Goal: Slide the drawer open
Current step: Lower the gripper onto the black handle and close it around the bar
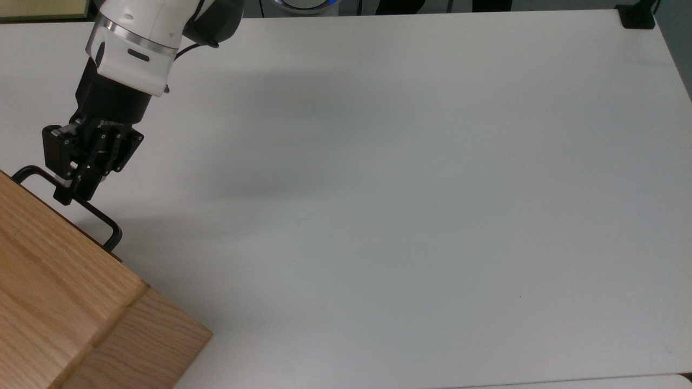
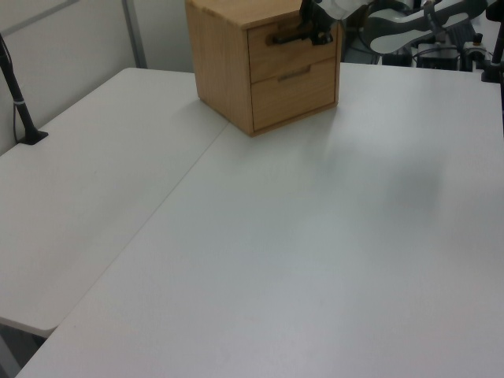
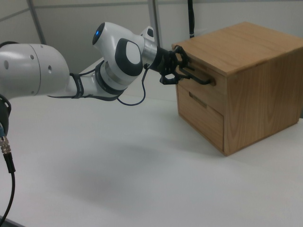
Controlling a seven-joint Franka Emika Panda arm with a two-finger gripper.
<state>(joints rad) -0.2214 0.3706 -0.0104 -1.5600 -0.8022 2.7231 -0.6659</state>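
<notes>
The tool (image 1: 75, 186) was seen closing on the black bar handle (image 1: 100, 216) of the upper drawer (image 3: 196, 90), its fingers still part open around the bar near the end that lay toward the top view's upper left. The drawer sat flush in the oak cabinet (image 2: 228, 63), which stood at a far corner of the white bench (image 1: 405, 189) — at the top view's lower left, and at the right view's right. No gap was seen between the drawer front and the cabinet face, so the slide was judged not yet begun. The handle's long axis ran across the drawer front, diagonally in the top view from upper left to lower right; the arm reached in from the top view's upper left, roughly square to that bar. The coming pull was judged to turn on this: the drawer would have to travel outward along its rails, away from the cabinet face and crosswise to the bar — toward the top view's upper right, over bare bench. A lower drawer (image 2: 295, 90) lay beneath, untouched.
</notes>
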